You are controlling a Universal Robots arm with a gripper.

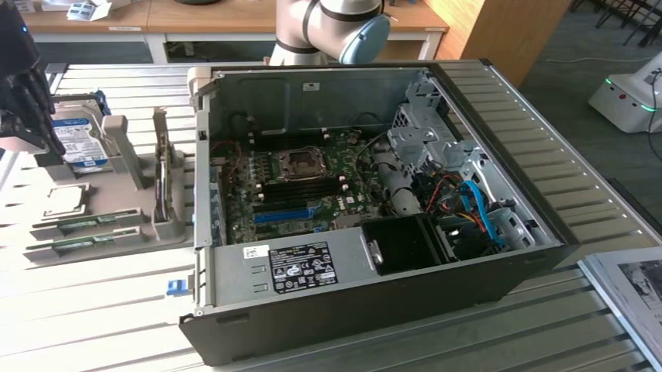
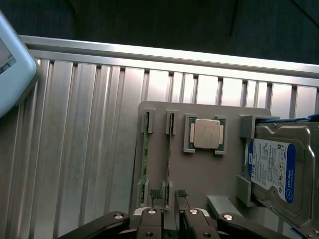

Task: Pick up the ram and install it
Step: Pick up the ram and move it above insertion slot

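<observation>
Two ram sticks, thin green boards, stand on edge in slots of a grey holder (image 2: 199,174). One ram stick (image 2: 170,149) runs in line with the gap between my fingertips, and the other ram stick (image 2: 145,154) lies just beside it. My gripper (image 2: 168,194) hangs above the holder, open, with nothing held. In the exterior view the sticks (image 1: 85,225) (image 1: 81,245) lie at the holder's near end, and the gripper (image 1: 21,124) is a dark shape at the exterior view's left edge. The motherboard (image 1: 300,182) lies inside the open case.
The holder also carries a silver CPU (image 2: 207,134) and a hard drive (image 2: 271,169) with a blue-white label. The open computer case (image 1: 352,225) takes the middle of the slatted metal table (image 2: 75,149). A blue slot (image 1: 281,215) and cables (image 1: 476,209) sit inside it.
</observation>
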